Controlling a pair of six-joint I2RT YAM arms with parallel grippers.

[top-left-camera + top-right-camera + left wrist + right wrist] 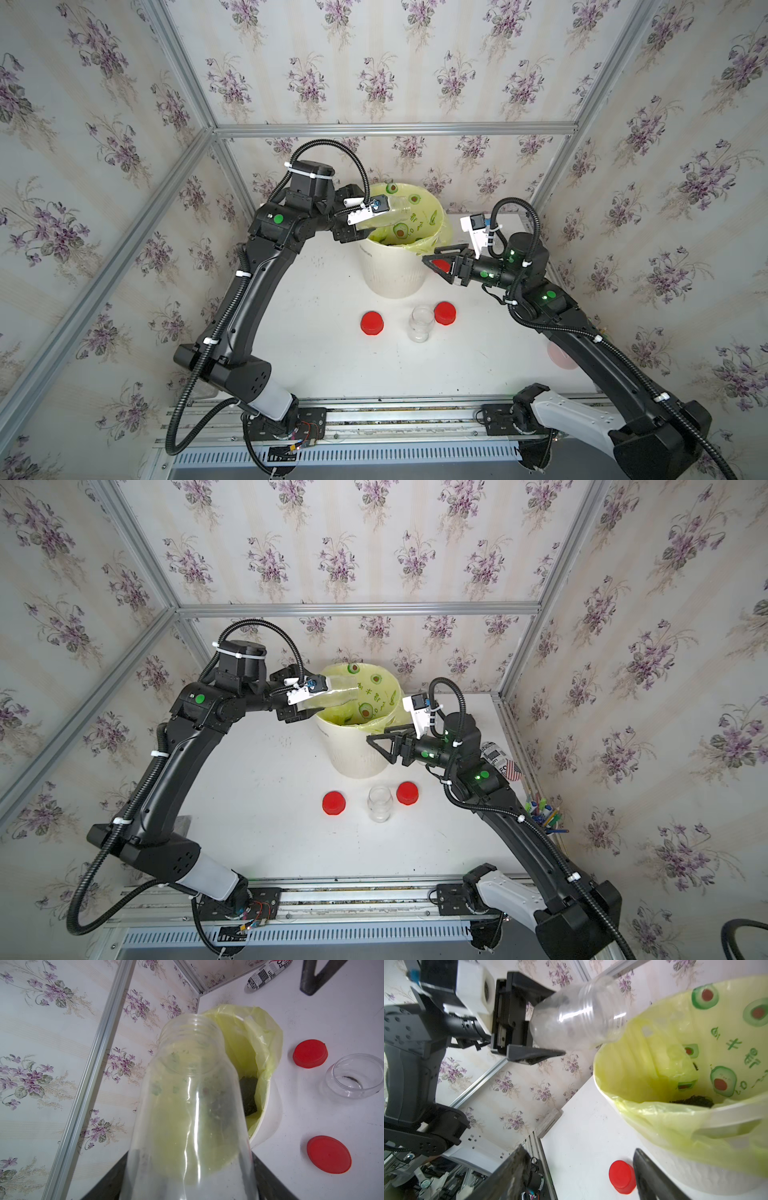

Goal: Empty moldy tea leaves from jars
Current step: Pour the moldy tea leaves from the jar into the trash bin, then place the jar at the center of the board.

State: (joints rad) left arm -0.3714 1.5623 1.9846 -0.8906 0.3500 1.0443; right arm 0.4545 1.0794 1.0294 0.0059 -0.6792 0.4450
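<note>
White table, jar, floral wallpaper

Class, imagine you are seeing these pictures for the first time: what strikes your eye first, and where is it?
The left gripper holds a clear jar tilted with its mouth over the white bin with a yellow-green liner at the back of the table; dark tea leaves lie inside the liner. Nearer the front, an upright jar without a lid stands between two red lids.

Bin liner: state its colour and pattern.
The bin liner is yellow-green, printed with green avocados and green characters; the right wrist view shows it best.
</note>
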